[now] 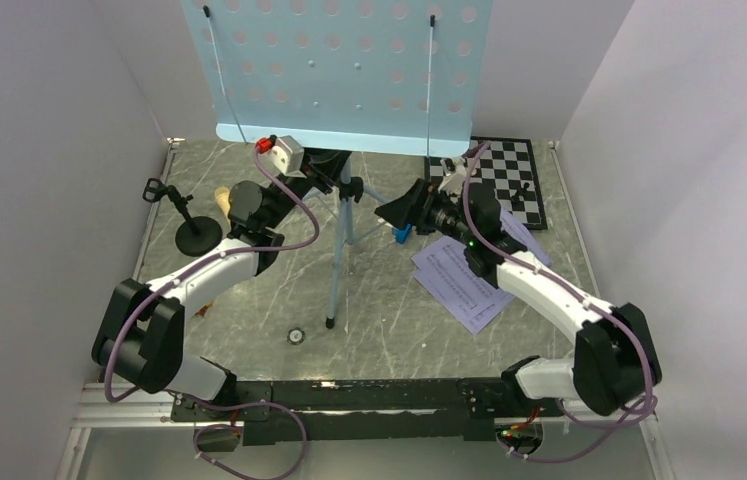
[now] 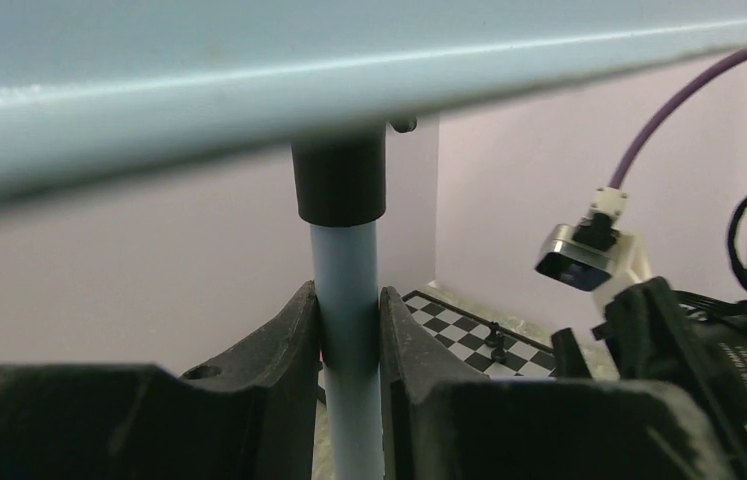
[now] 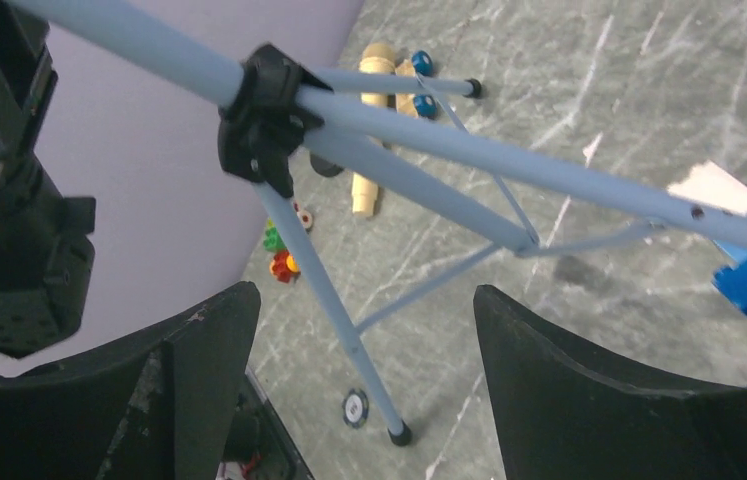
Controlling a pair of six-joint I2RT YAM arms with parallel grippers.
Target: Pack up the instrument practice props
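The light-blue perforated music stand [image 1: 339,70] rises at the back on its pole [image 1: 346,200] and tripod legs [image 1: 332,300]. My left gripper [image 2: 349,295] is shut on the pole [image 2: 344,250], just under the black collar below the desk. To the right of the pole, my right gripper [image 1: 399,210] stands open; its wrist view looks down on the tripod hub [image 3: 264,115], with nothing between the fingers [image 3: 549,360]. Lavender sheet-music pages [image 1: 459,285] lie under the right arm. The tan microphone [image 1: 221,200] lies beside the black round-based mic stand [image 1: 194,235] at the left.
A chessboard [image 1: 514,175] with pieces sits at the back right. A blue block [image 1: 402,235] lies near the right gripper, and small coloured toy blocks [image 3: 279,255] lie by the wall. A small round disc [image 1: 296,336] lies near the front tripod foot. White walls close in three sides.
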